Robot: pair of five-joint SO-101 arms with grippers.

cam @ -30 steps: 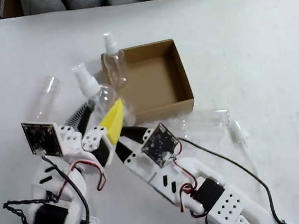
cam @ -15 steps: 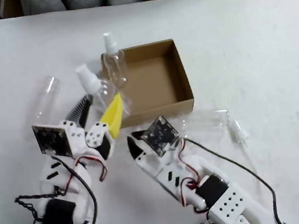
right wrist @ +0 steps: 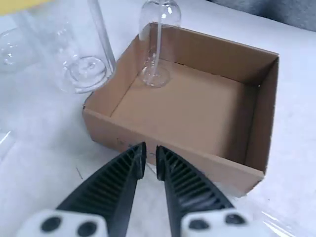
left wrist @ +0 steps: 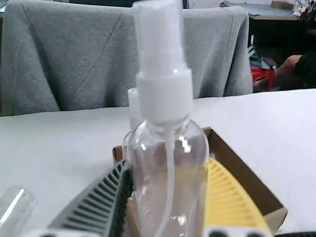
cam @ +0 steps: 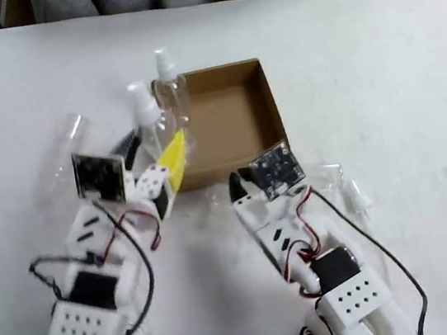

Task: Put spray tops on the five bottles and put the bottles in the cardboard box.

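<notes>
My left gripper (cam: 155,146) is shut on a clear bottle (cam: 149,121) with a white spray top, held upright just outside the left wall of the cardboard box (cam: 238,120). In the left wrist view the bottle (left wrist: 168,163) stands between the grey and yellow fingers. A second topped bottle (cam: 170,92) stands in the box's far left corner, and its base (right wrist: 156,74) rests on the box floor (right wrist: 197,108). My right gripper (cam: 238,187) hovers shut and empty before the box's near wall, its fingers (right wrist: 129,168) almost touching.
An uncapped clear bottle (cam: 69,146) lies on the table left of my left arm. Another clear bottle (cam: 312,176) and a loose spray top (cam: 355,195) lie right of my right arm. Grey cloth hangs beyond the table's far edge.
My left gripper carried the topped bottle away from me, up to the box's left wall. My right gripper drew back from it and swung right, in front of the box.
</notes>
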